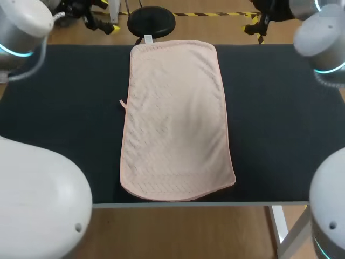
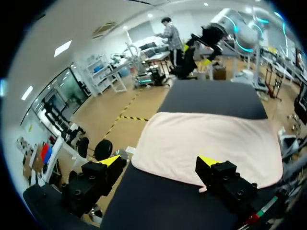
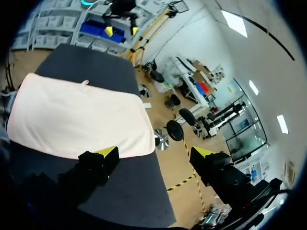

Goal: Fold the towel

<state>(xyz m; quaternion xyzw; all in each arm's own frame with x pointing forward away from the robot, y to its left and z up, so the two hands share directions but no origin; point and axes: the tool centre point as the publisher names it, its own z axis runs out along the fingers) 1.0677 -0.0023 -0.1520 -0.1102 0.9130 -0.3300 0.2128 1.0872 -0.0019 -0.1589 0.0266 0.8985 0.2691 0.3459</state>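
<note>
A pale pink towel [image 1: 175, 121] lies flat and spread out lengthwise down the middle of the dark table [image 1: 64, 113], its near edge close to the table's front rim. In the left wrist view my left gripper [image 2: 160, 165] hangs open above the table's left part, the towel [image 2: 206, 141] ahead of its fingers. My right gripper [image 3: 153, 153] is open too, over the table's right part with the towel [image 3: 76, 115] ahead and to one side. Neither gripper touches the cloth. In the head view the arms' upper links show at the corners and both grippers' fingers near the top edge.
A small white tag [image 1: 148, 38] sticks out at the towel's far edge and a little loop [image 1: 123, 103] at its left edge. Dark tabletop lies bare on both sides of the towel [image 1: 285, 118].
</note>
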